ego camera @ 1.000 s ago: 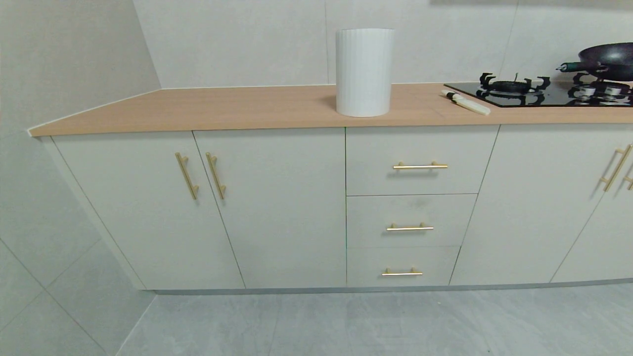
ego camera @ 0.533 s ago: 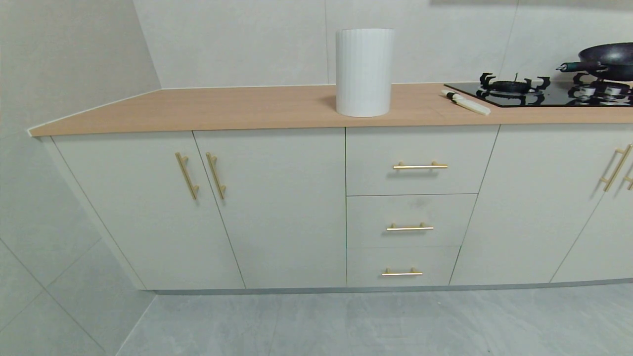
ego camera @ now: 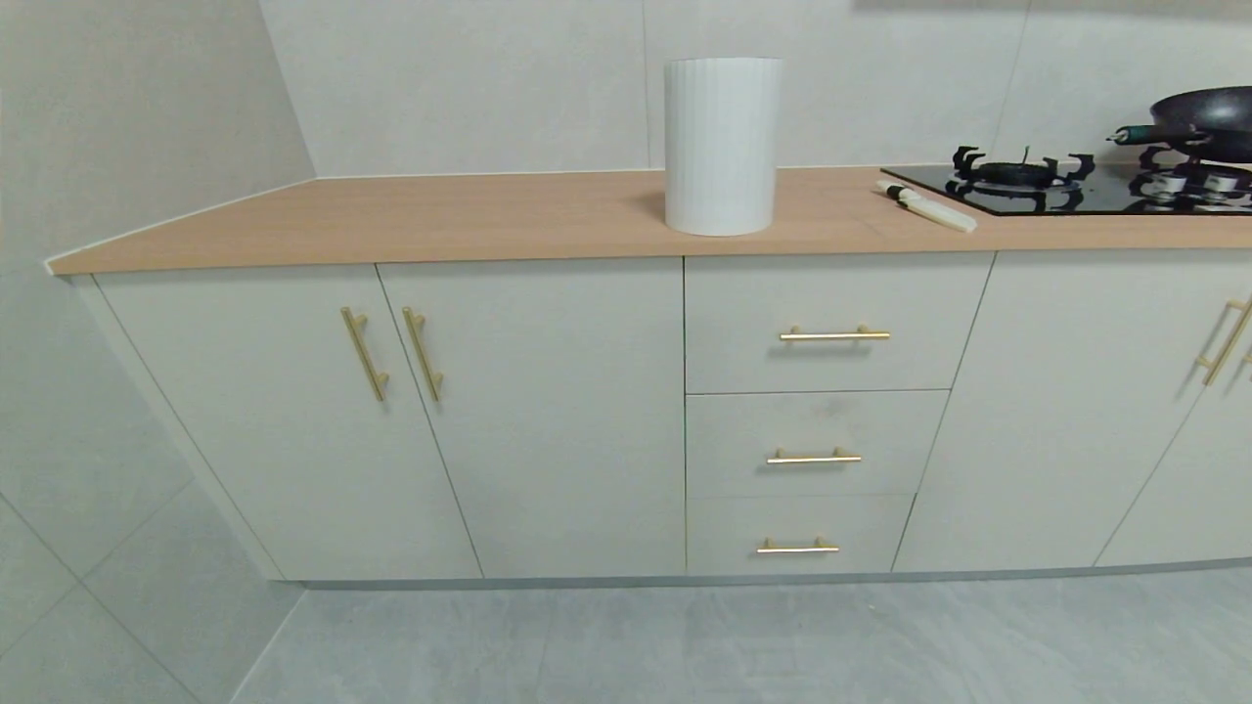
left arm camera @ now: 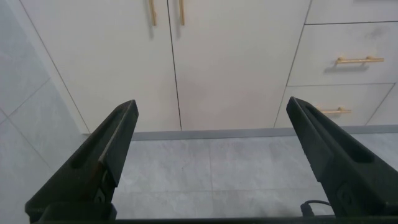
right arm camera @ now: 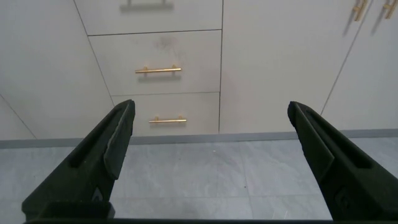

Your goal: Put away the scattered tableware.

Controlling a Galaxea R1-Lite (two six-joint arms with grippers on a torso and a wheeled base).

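Observation:
On the wooden countertop point(ego camera: 440, 215) stands a tall white ribbed holder point(ego camera: 722, 147). To its right, beside the stove, lies a cream-handled utensil point(ego camera: 924, 205) with a dark band. My left gripper point(left arm camera: 211, 107) hangs open low over the grey floor, facing the cabinet doors point(left arm camera: 177, 56). My right gripper point(right arm camera: 211, 108) is also open with nothing between its fingers, low in front of the drawer stack point(right arm camera: 158, 70).
A black gas stove point(ego camera: 1076, 191) with a dark pan point(ego camera: 1208, 108) sits at the counter's right end. Below are two cabinet doors with gold handles point(ego camera: 391, 352) and three shut drawers point(ego camera: 834, 335). A wall closes the left side; grey floor point(ego camera: 685, 645) lies in front.
The whole head view has shifted slightly, with the counter a little lower and closer in the picture. The objects on the counter keep their places.

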